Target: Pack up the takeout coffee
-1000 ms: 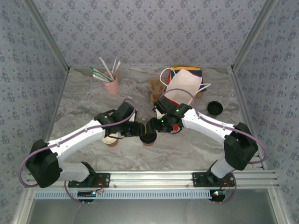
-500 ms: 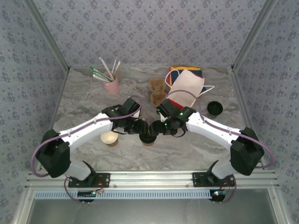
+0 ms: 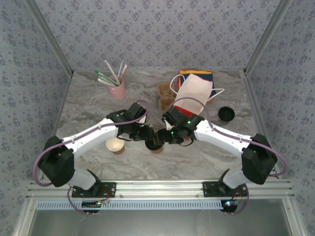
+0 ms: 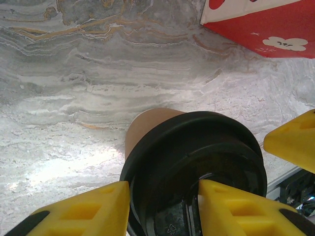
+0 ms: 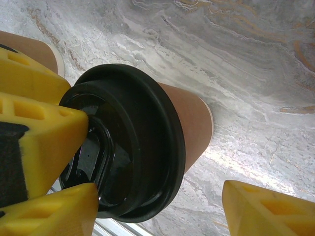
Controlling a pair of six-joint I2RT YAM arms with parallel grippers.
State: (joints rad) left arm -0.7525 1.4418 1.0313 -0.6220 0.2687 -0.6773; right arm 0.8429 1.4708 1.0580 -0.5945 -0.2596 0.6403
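Since a second ago my left arm has swung its elbow in from the near left corner and both wrists have stayed close together, while the takeout coffee (image 3: 156, 145), a small tan-brown paper cup with a round black plastic lid, has hardly moved. It stands upright on the grey marbled table (image 3: 88, 113), near the middle and towards the near edge, between my two jaws. My left gripper (image 3: 150, 140) comes at it from the left and is part open over the lid's rim. My right gripper (image 3: 163, 139) reaches in from the right with its jaws spread. The left wrist view shows what the overhead one hides: one yellow pad (image 4: 83, 209) is outside the rim and the other is over the lid's sunken top. The right wrist view shows one right finger at the lid's edge and the other finger (image 5: 263, 209) well clear of the cup wall. The overhead view takes in the lidless tan paper cup (image 3: 115, 146) just left of my left wrist.
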